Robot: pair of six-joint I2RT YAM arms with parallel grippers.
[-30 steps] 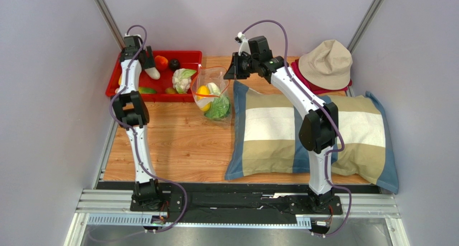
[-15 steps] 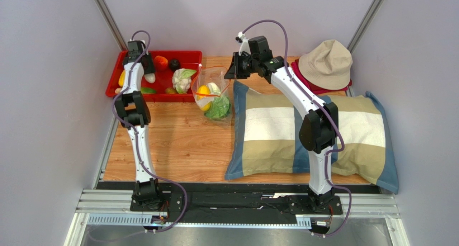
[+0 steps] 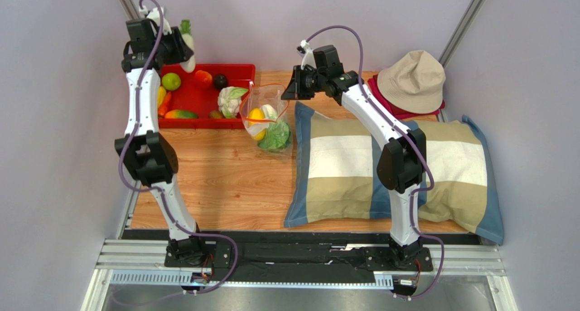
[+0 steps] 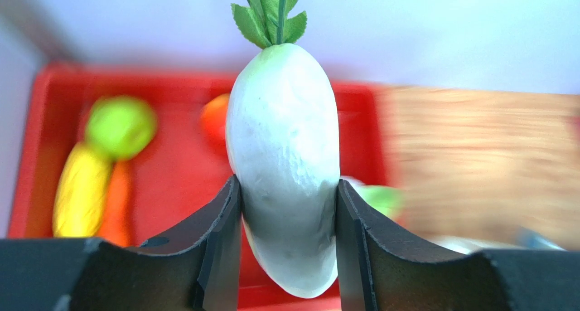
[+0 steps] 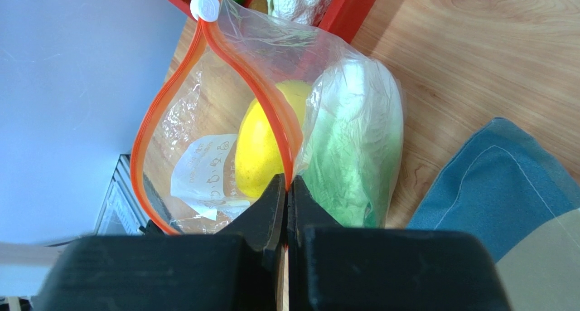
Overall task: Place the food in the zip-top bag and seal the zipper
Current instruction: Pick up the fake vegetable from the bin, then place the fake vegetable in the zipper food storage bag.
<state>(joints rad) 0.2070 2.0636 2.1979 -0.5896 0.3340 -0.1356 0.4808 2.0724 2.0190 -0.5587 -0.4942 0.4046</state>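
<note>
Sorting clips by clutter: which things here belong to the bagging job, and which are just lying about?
Job: white radish between the fingers of the left gripper; zip-top bag pinched by the right gripper; yellow fruit and lettuce inside it; cauliflower and round green fruit in the red tray.
Lying about: checked pillow; beige bucket hat.

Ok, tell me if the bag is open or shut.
Open. The bag has its zipper spread into a wide loop, slider at the far end; the right fingers pinch one side.
</note>
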